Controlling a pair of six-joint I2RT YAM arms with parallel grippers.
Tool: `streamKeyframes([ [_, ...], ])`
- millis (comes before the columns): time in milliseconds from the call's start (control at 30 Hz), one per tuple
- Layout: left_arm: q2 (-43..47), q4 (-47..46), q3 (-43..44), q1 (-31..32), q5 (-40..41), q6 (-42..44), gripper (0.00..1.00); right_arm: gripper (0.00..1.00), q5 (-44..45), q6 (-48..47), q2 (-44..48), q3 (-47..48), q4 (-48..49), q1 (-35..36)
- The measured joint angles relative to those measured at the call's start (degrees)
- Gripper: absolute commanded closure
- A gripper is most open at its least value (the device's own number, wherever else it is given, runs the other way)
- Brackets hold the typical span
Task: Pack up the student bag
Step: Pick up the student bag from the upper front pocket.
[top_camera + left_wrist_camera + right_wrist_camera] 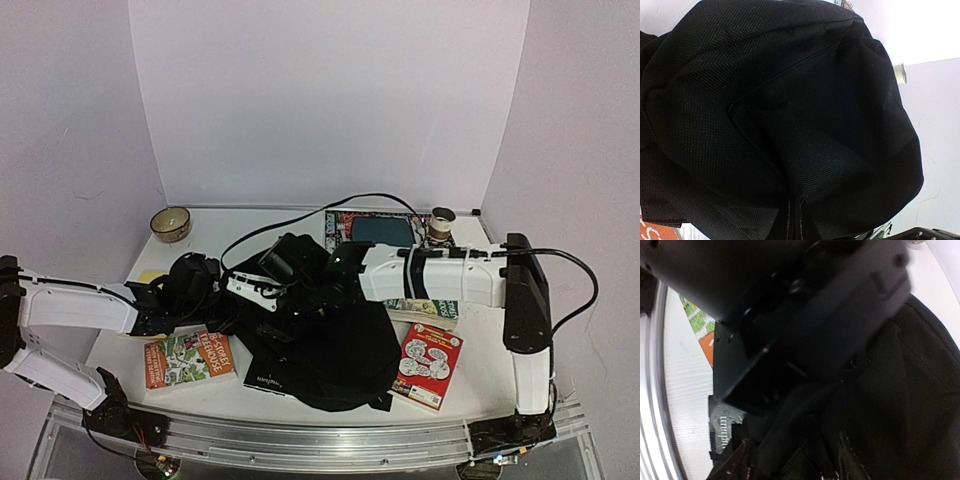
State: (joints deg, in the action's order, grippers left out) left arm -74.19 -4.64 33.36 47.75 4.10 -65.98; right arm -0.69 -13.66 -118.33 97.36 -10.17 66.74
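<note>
Left hand (205,285) closed, apparently pinching a fold at the left edge of the student bag (330,350), slumped mid bench (480,400); right hand (245,287) over its top, spread unreadable. Best to draw both edges apart and keep the mouth open. Bag coarse black weave, limp; orange book (188,360) and red book (430,365) flat, glossy; bowl (171,224) small, round

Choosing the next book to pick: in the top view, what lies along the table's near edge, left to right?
Orange-and-green illustrated paperback book → large soft black fabric backpack → red-and-white cartoon-cover paperback book.
</note>
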Motion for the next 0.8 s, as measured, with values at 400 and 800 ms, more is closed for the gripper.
streamKeyframes([
  [400, -0.12, -0.4, 0.0, 0.37, -0.08, -0.09, 1.0, 0.72, 8.73, -2.66, -2.66, 0.03, 1.96, 0.55],
  [800, -0.53, 0.07, 0.0, 0.53, 0.1, -0.11, 1.0, 1.0, 14.24, -2.13, -2.0, -6.07, 13.52, 0.91],
])
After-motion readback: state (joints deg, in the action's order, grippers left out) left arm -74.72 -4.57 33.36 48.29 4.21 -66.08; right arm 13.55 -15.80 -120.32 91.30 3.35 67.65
